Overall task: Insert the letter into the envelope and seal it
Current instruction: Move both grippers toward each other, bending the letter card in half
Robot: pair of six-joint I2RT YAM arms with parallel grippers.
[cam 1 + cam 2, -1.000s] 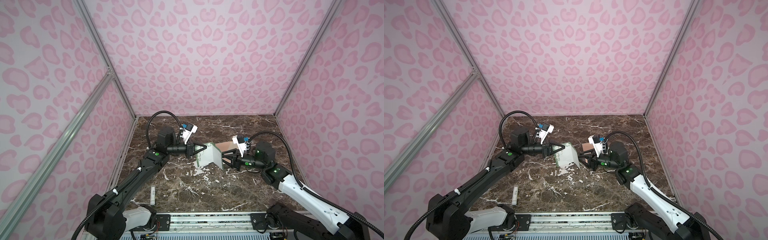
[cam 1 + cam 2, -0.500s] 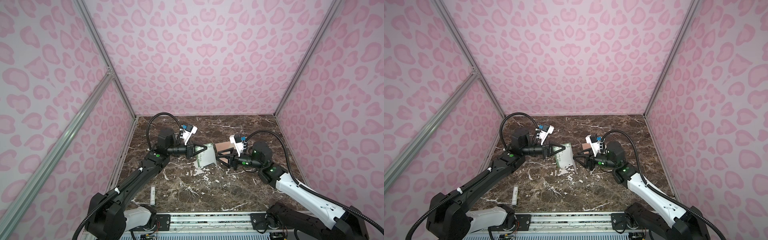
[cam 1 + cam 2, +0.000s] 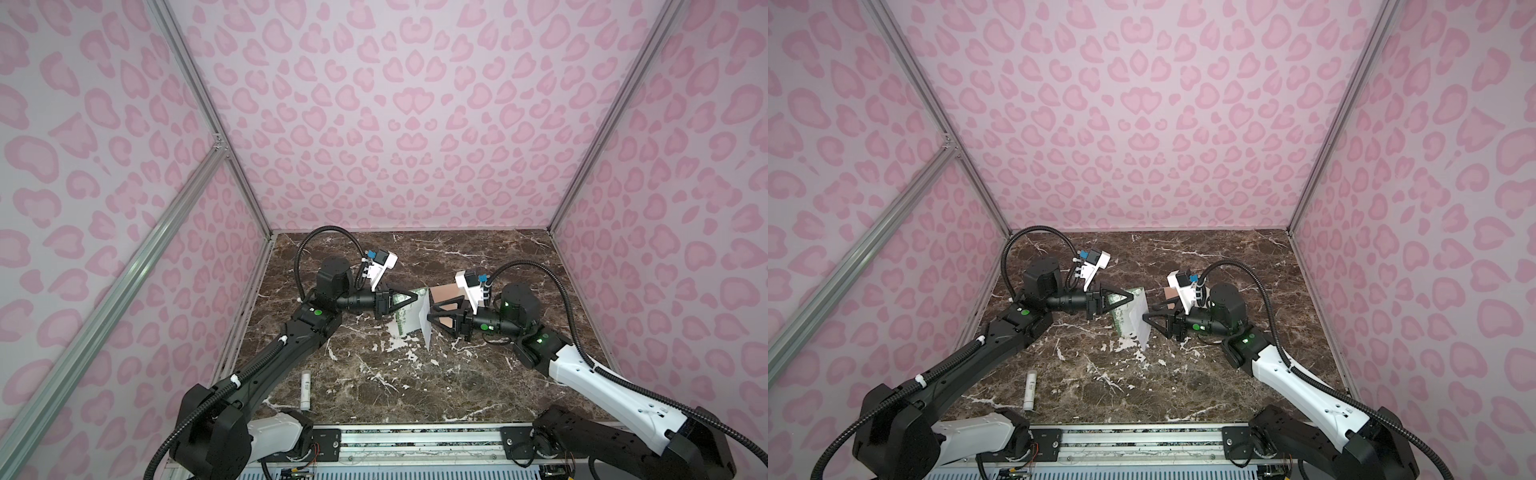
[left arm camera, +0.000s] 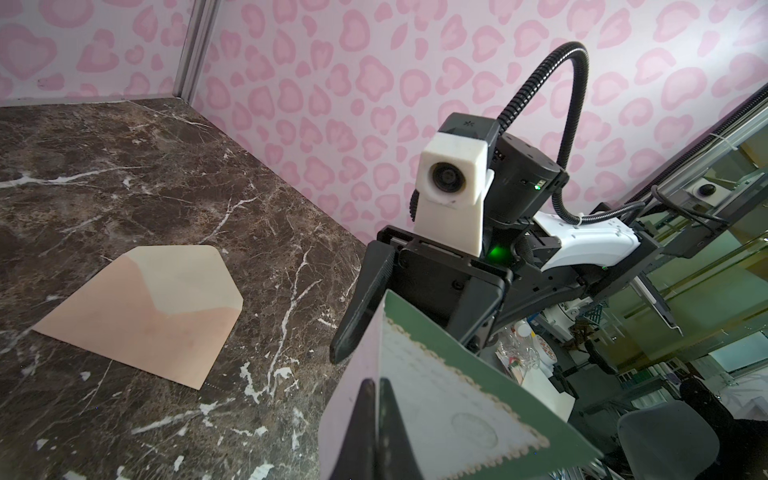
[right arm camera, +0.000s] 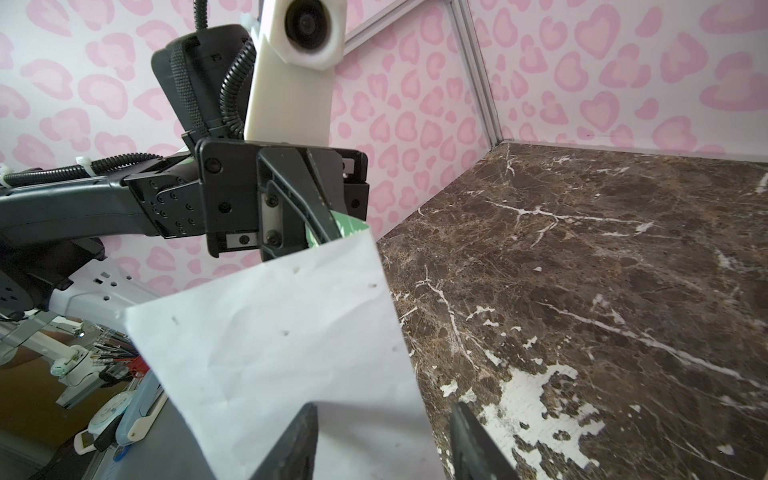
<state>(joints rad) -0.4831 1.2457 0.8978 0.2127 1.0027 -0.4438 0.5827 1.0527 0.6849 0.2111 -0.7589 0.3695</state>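
The letter (image 3: 409, 318) is a folded whitish card with a green border, held upright above the marble floor in both top views. My left gripper (image 3: 415, 296) is shut on its upper edge, with the fingertips (image 4: 388, 399) pinching the fold of the letter (image 4: 453, 399). My right gripper (image 3: 430, 318) faces it from the right, open, and its fingers (image 5: 305, 419) straddle the near edge of the letter's white leaf (image 5: 282, 345) without pinching it. The peach envelope (image 4: 145, 307) lies flat with its flap open, partly hidden behind my right gripper (image 3: 1147, 318).
A small white glue stick (image 3: 306, 390) lies near the front left of the marble floor (image 3: 415, 382). Pink patterned walls enclose three sides. A metal rail (image 3: 415, 436) runs along the front edge. Both arms meet mid-floor.
My right gripper has moved left up to the letter and its jaws have opened wider. The left gripper has kept its hold, and the letter has turned more edge-on.
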